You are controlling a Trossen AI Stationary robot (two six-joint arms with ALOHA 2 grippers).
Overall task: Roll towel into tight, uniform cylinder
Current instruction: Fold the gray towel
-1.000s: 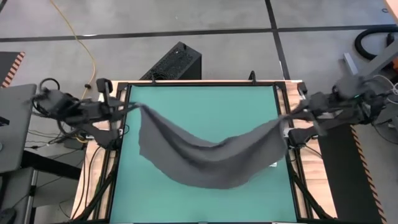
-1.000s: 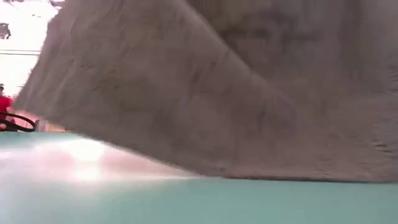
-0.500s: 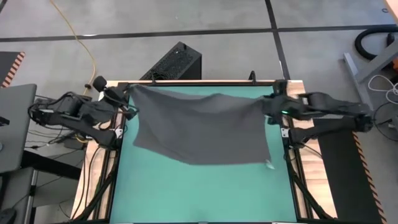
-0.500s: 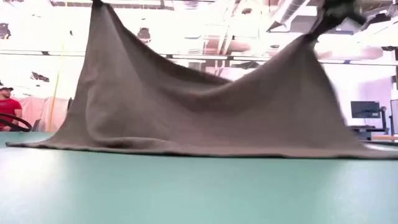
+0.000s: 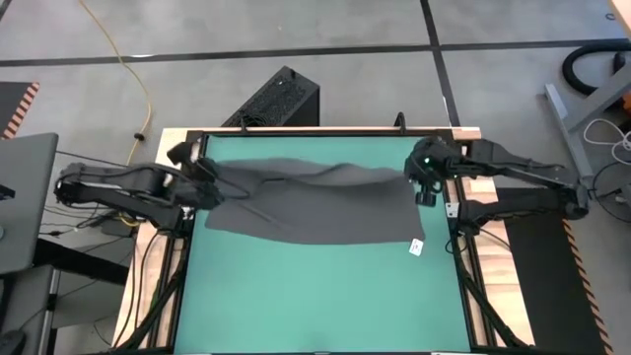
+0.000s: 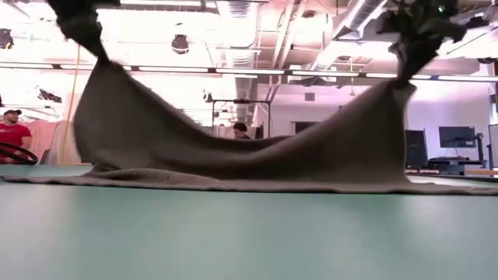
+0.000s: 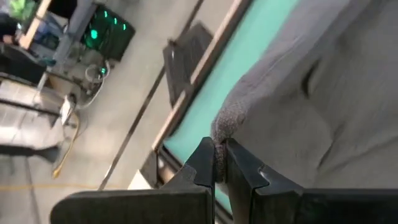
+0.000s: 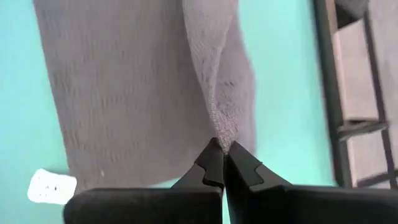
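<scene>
The dark grey towel [image 5: 315, 202] lies spread across the far half of the teal table [image 5: 315, 296]. Its near edge and middle rest on the table, and its two far corners are raised. My left gripper [image 5: 209, 176] is shut on the far left corner. My right gripper [image 5: 419, 176] is shut on the far right corner. In the low view the towel [image 6: 249, 155] sags between the two raised corners down to the table. My left gripper pinches the towel's far left corner [image 7: 225, 124] between its two fingers, bunched at the fingertips. The corner is lifted, and the cloth slopes down from it to the table. My right gripper pinches the towel's far right corner [image 8: 222, 127] between its two fingers, gathered into a fold at the fingertips. The corner is lifted [image 6: 401, 78], and the cloth hangs from it down to the table.
A small white tag [image 5: 416, 247] lies on the table by the towel's near right corner. The table's near half is bare teal. A black box [image 5: 276, 99] stands on the floor beyond the far edge. People show in the room behind [image 6: 12, 128].
Both grippers have moved down, keeping hold of the corners. The towel, hanging in a sagging loop a second ago, has come down and spread out; its near edge now lies on the table.
</scene>
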